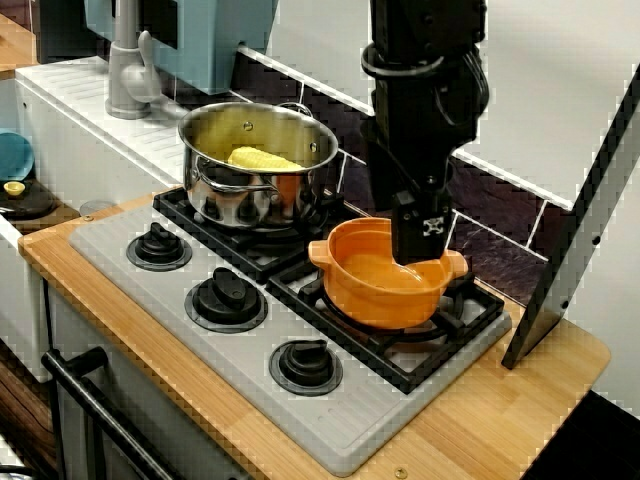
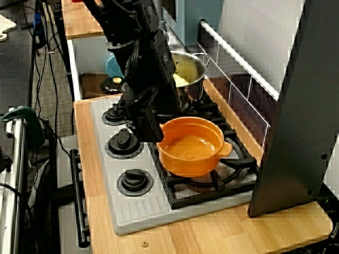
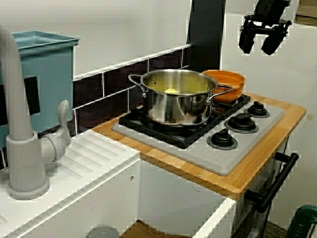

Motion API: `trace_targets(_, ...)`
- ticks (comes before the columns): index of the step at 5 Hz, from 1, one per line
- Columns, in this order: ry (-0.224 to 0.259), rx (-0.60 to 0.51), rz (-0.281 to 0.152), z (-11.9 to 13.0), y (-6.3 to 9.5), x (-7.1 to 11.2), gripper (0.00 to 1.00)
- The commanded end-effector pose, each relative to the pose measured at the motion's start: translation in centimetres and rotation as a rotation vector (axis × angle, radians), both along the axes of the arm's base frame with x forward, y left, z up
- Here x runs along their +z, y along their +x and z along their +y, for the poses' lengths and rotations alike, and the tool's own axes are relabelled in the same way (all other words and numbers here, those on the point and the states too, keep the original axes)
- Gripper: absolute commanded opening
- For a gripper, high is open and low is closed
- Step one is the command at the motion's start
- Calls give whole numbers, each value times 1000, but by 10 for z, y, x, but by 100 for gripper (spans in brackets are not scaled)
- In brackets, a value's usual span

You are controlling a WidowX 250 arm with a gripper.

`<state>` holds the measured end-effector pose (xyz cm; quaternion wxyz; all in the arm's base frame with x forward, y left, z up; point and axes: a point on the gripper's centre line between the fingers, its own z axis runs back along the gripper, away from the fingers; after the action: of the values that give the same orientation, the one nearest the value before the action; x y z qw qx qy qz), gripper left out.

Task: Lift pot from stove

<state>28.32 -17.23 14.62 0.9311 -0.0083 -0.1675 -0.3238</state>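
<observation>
Biggest thing first: we've got a wooden surface (image 1: 480,430) with the grey stove (image 1: 150,290) set into it, and a white sink unit with a grey faucet (image 3: 20,148) right next to it. A tall dark panel (image 1: 580,230) leans against the wall at the far end of the stove. The black arm (image 1: 420,90) comes down from above over that same end. On the grate nearer the sink sits a shiny steel pot (image 1: 255,190) with something yellow in it, looks like corn (image 1: 262,158) to us. Just beside it, on the grate at the end away from the sink, is the orange pot (image 1: 375,290), sitting flat and upright on the black bars with its two stubby handles sticking out, nothing inside as far as we can see. Now the gripper (image 3: 257,48): from the two high views it overlaps the pot's rim and looks like it's right at it, but the side view shows it hanging well above the pot, not touching it. The jaws are apart with a clear gap between them and nothing in them. Smallest bits: three black knobs (image 1: 226,297) in a row along the front edge of the stove.
</observation>
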Motion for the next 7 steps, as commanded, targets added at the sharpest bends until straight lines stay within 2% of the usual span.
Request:
trace_targets(1,-3,-30,-81,-5,7,3,100)
trace_targets(2,18,-33,-87,-5,12,-6,100)
trace_targets(4,49,-35,-63,1,17,-25,100)
trace_targets(5,67,-41,-69,2,18,-34,100)
trace_targets(6,104,-42,-85,8,20,-52,100)
trace_targets(7,119,-45,-81,10,21,-60,100)
